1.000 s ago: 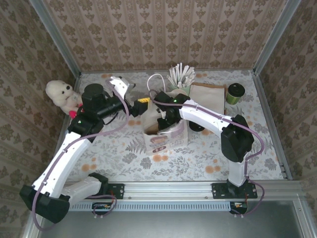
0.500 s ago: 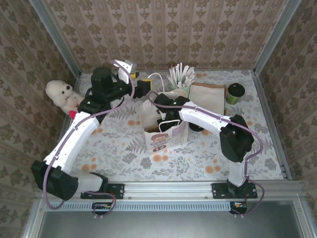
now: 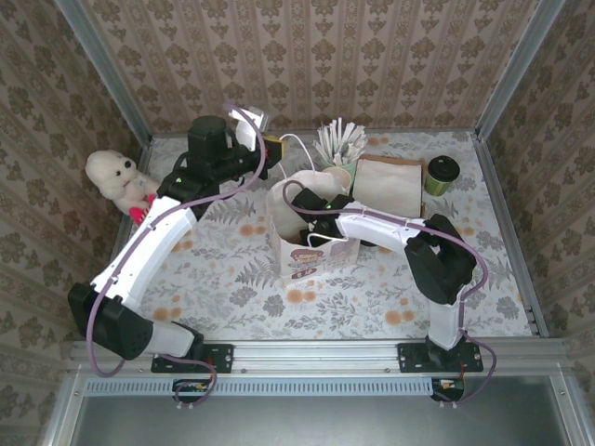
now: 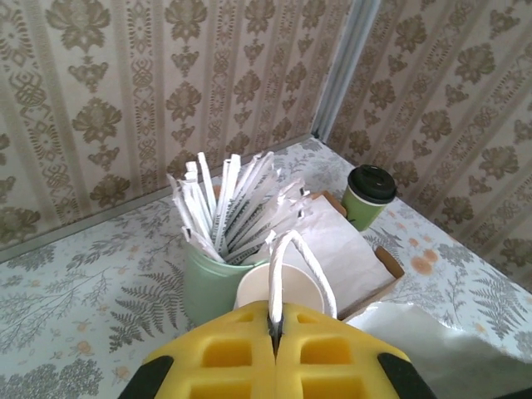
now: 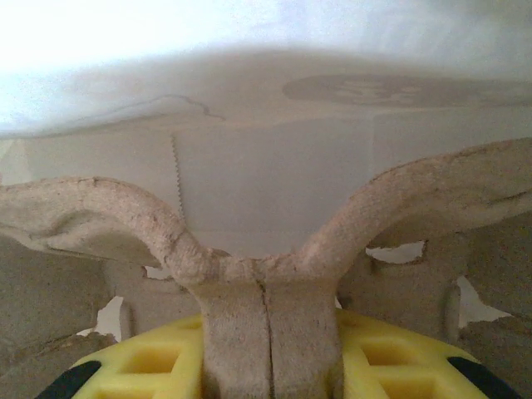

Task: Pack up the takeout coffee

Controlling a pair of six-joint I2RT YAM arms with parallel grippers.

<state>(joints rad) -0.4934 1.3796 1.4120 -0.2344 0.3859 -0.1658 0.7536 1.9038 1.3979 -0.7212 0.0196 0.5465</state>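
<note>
Bag (image 3: 311,255): white paper, printed figure on the near face, standing upright mid-surface (image 3: 232,269), mouth open upward. Contents: moulded pulp carrier (image 5: 249,266), seen from the right wrist with the bag's pale inner wall close behind it. Whether anything sits in the carrier's wells cannot be told.

Handle (image 4: 288,235): white cord loop, running from the bag's far rim up to the left gripper (image 4: 275,328). The yellow fingers are pressed together on the cord, above and behind the bag.

Right gripper (image 5: 266,353): reached down into the bag mouth, fingers clamped on the carrier's central rib where its two arches meet.

Coffee (image 3: 442,174): olive-green cup, black lid on, upright on the surface at the far right. Just beside the tray, well apart from the bag and outside it.

Tray (image 4: 389,259): brown, shallow, between coffee and pot. Holds a flat stack of pale paper.

Pot (image 4: 208,287): pale green, at the back of the surface behind the bag. Holds a bunch of white wrapped straws (image 4: 229,204), upright and splayed.

Cream cup (image 4: 253,293): mouth up, close against the pot, between pot and tray. Interior hidden behind the left gripper's fingers.

Plush toy (image 3: 113,175): white, against the left wall, apart from all containers.
</note>
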